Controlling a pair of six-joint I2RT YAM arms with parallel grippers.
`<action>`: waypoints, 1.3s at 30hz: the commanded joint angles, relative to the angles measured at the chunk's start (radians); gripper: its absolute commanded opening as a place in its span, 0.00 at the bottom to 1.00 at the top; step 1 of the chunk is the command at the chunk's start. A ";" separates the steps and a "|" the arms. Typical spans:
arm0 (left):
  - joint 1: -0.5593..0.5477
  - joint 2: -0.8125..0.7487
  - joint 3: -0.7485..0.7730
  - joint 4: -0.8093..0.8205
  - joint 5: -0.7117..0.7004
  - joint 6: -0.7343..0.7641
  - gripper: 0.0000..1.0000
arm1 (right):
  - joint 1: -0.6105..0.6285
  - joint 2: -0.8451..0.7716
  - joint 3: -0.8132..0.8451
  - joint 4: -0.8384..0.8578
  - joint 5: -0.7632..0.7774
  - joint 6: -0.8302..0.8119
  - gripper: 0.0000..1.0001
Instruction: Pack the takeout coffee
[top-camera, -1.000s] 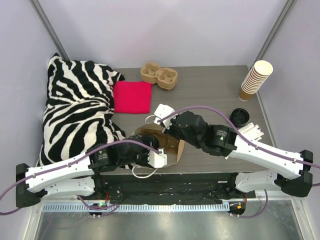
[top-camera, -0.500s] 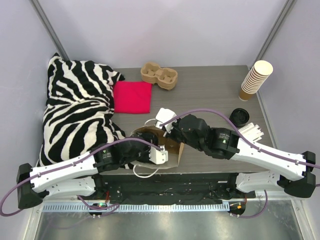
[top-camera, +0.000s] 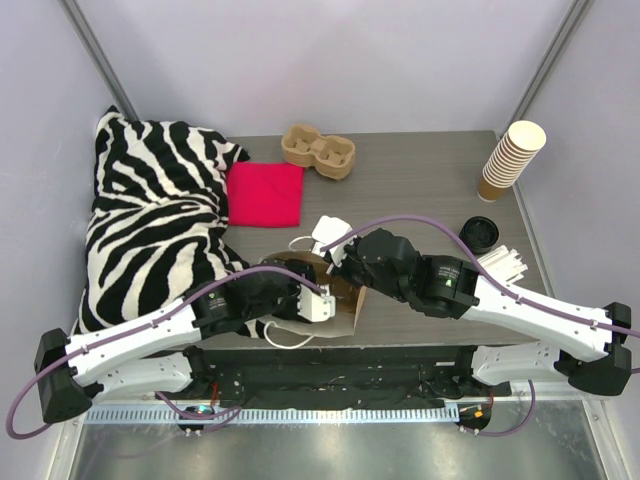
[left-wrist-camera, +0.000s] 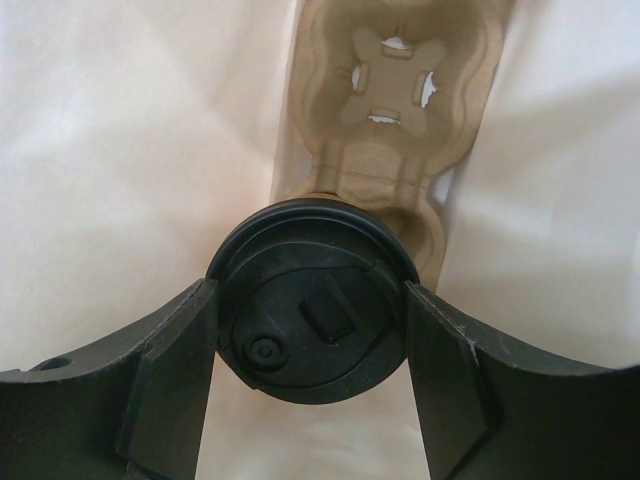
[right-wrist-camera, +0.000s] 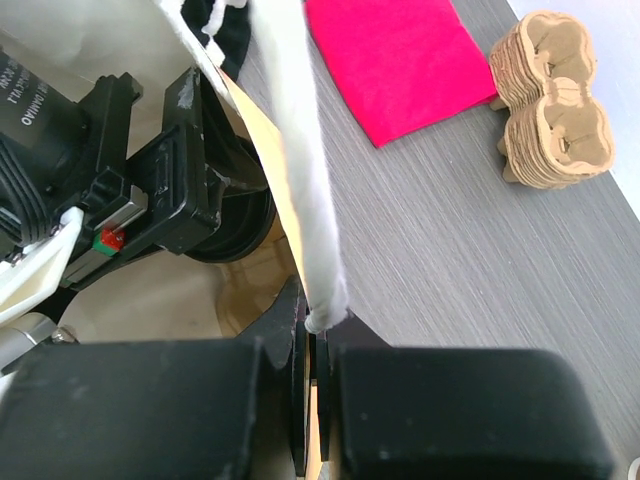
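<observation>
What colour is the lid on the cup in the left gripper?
Black; the lid shows best in the left wrist view.

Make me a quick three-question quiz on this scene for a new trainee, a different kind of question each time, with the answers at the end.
1. True or false: the left pincer holds the takeout coffee, one finger on each side of its black lid.
2. Pick one. At the rim of the paper bag, the right pincer is: A, wide open; B, shut on the rim; C, clear of the rim.
3. Fill in: the pulp carrier seen beyond the coffee lies inside the ____.

Key: 1 true. 2 B. 3 bag.
</observation>
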 joint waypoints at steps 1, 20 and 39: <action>0.020 -0.001 0.000 0.015 0.061 0.019 0.01 | -0.003 -0.043 0.009 0.059 -0.021 0.020 0.01; 0.164 0.107 0.022 -0.011 0.224 0.054 0.00 | -0.101 -0.038 0.006 0.047 -0.177 0.092 0.01; 0.298 0.363 0.226 -0.196 0.313 0.003 0.00 | -0.288 0.014 0.023 0.040 -0.375 0.027 0.01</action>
